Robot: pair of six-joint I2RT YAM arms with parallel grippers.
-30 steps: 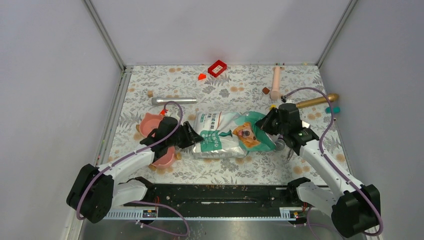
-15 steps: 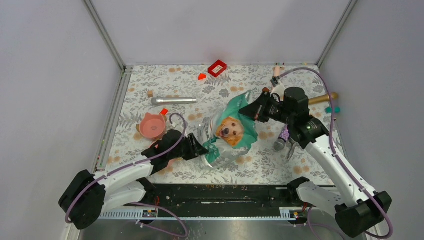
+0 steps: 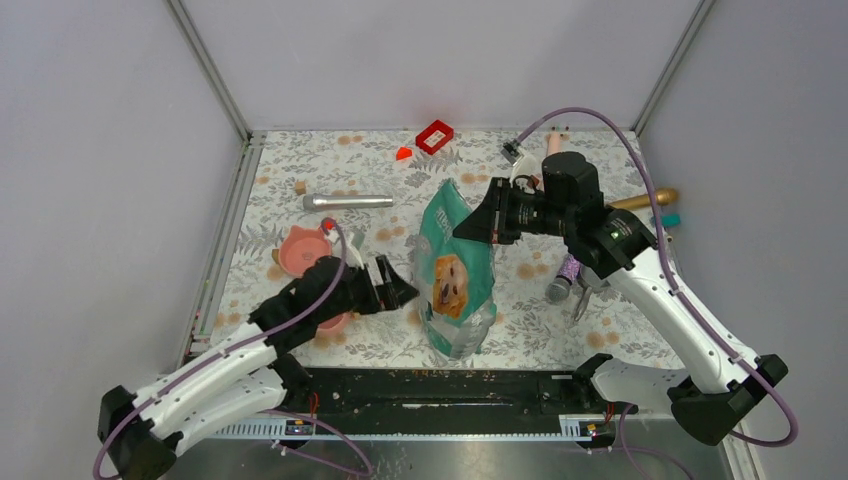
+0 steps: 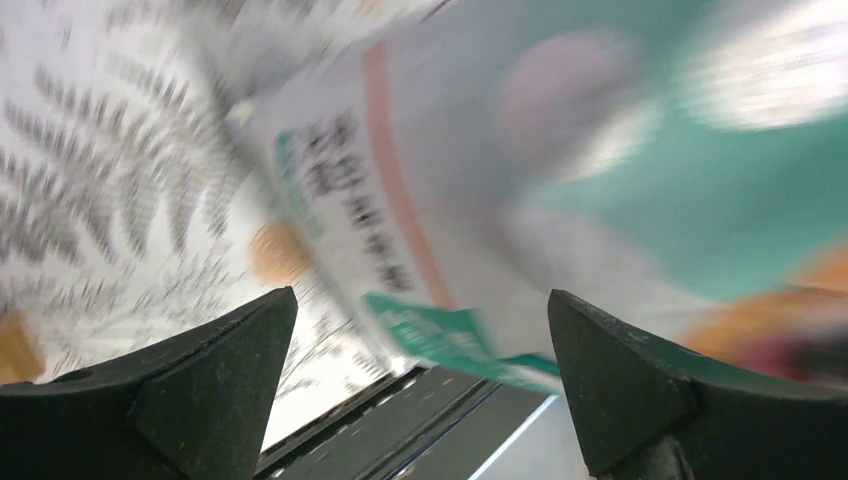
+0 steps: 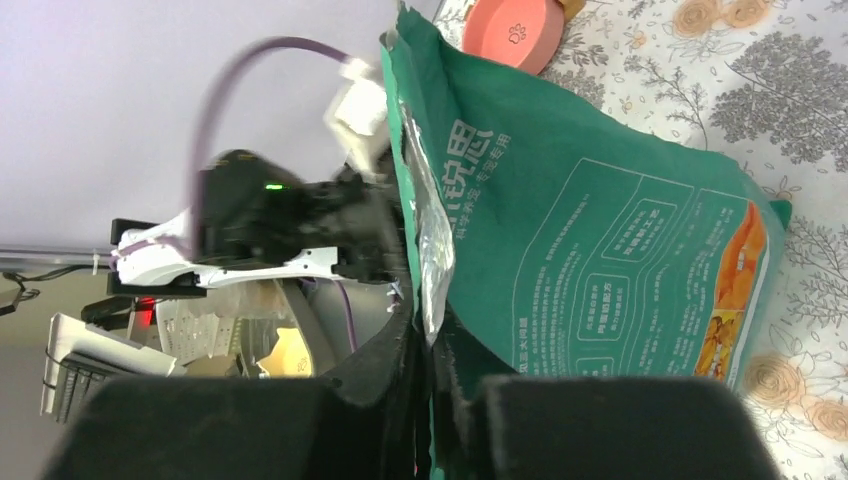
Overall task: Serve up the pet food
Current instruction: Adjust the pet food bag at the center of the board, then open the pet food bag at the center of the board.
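The teal-green and white pouch (image 3: 455, 268) with the dog's face hangs upright over the middle of the table, its bottom on the mat. My right gripper (image 3: 468, 226) is shut on its upper side edge; in the right wrist view the jaws (image 5: 430, 345) pinch the pouch (image 5: 600, 240) where silver lining shows. My left gripper (image 3: 403, 288) stands open just left of the pouch, holding nothing; in its blurred wrist view the pouch (image 4: 600, 150) fills the space beyond the wide-apart fingers (image 4: 230, 380). The pet food itself is hidden inside. A pink bowl (image 3: 303, 250) sits left.
A second pink dish (image 3: 337, 322) lies partly under my left arm. A silver cylinder (image 3: 348, 201), a red box (image 3: 435, 136) and a wooden block (image 3: 299, 187) lie at the back. A purple-handled tool (image 3: 563, 274) and a golden handle (image 3: 645, 200) lie right.
My right gripper raised the pouch's end up and leftward, turning the pouch from lying flat to hanging upright. My left gripper let go of the pouch and opened wide.
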